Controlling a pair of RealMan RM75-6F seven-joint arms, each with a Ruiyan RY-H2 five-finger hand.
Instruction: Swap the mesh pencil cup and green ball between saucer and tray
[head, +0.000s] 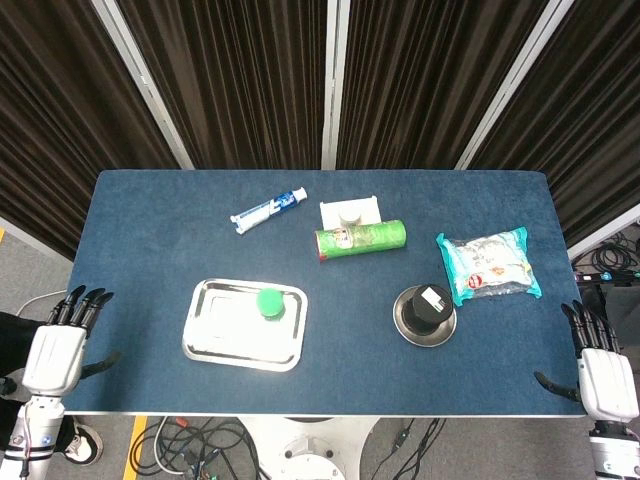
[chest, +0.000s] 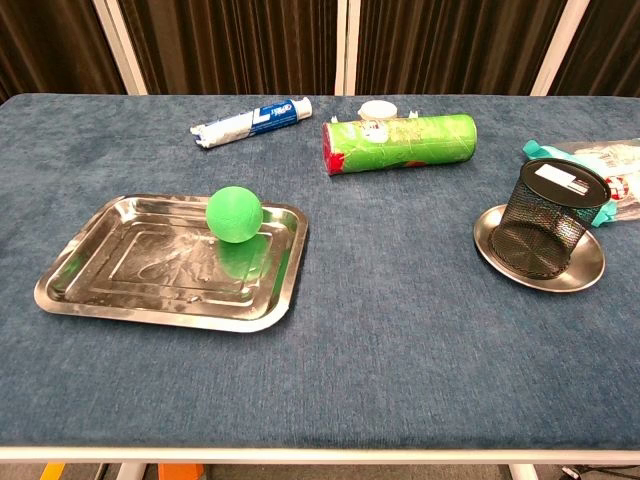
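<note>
A green ball (head: 269, 302) (chest: 234, 214) lies in the far right part of a steel tray (head: 220, 335) (chest: 120, 290) on the left of the blue table. A black mesh pencil cup (head: 428, 307) (chest: 550, 216) stands upside down on a round steel saucer (head: 405, 326) (chest: 590, 270) at the right. My left hand (head: 62, 338) hangs off the table's left edge, fingers apart, holding nothing. Off the right front corner, my right hand (head: 598, 365) is likewise spread and empty. Neither hand shows in the chest view.
A green snack canister (head: 360, 239) (chest: 400, 143) lies on its side at the back middle, a white box (head: 350, 211) behind it. A toothpaste tube (head: 268, 210) (chest: 250, 121) lies back left. A teal snack bag (head: 488, 264) (chest: 600, 165) sits behind the saucer.
</note>
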